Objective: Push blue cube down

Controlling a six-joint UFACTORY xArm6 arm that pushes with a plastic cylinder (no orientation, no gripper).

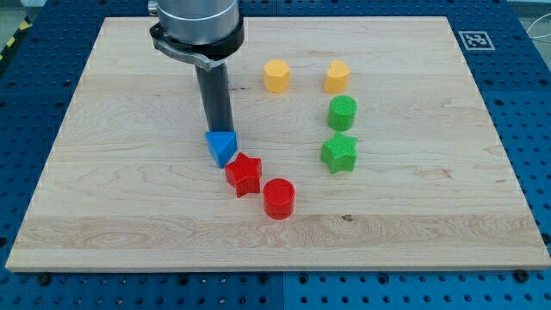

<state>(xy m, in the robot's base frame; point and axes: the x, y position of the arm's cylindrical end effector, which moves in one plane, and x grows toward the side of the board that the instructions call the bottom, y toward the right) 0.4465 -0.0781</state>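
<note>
A blue block [221,147], wedge-like in outline, lies left of the board's middle. My tip [220,130] stands right at its upper edge, touching or nearly touching it. A red star [244,174] lies just below and right of the blue block, touching it. A red cylinder [278,198] sits further down and right of the star.
A yellow hexagonal block [276,76] and a yellow heart-like block [337,77] sit near the view's top. A green cylinder [342,112] and a green star [339,153] lie to the right. The wooden board [112,172] rests on a blue perforated table.
</note>
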